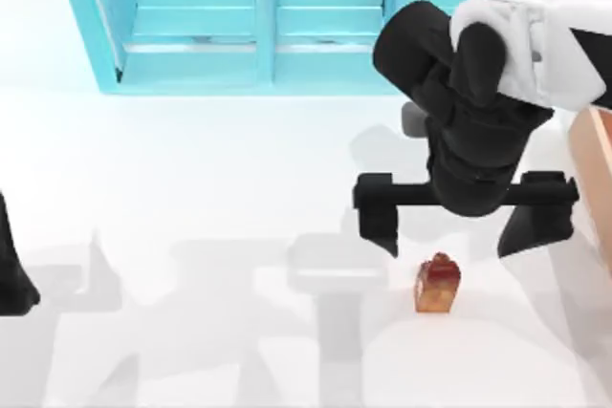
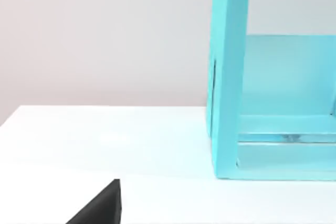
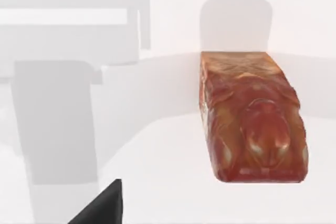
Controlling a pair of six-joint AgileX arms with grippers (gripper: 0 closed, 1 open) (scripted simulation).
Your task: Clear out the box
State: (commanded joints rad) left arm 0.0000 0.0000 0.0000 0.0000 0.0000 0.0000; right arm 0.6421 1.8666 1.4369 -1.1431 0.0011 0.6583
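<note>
White table [image 1: 191, 188] surface fills most of the top view, with soft grey shadows of the arms across its lower half. Along the upper edge of the frame stands a turquoise shelf unit [image 1: 258, 26] with open bays; in the left wrist view its side wall and one bay appear at the right of the frame [image 2: 231, 77].

At the right of the top view, the right arm reaches down from the upper right corner. Its right gripper [image 1: 466, 226] hangs in the centre right of the frame with both black fingers spread wide apart, released and holding nothing. Just below it, in the lower centre right, a small reddish-brown carved block [image 1: 437, 285] lies on the table, apart from both fingers. The right wrist view shows this glossy block [image 3: 252, 119] close up, lying flat on the white surface.

At the far right edge of the top view, a sliver of the box [image 1: 595, 155] is visible, a light tan-orange wall just beside the right gripper.

The left gripper [image 1: 14, 279] sits at the far left edge, lower half of the frame; whether its fingers are apart or together cannot be told.
</note>
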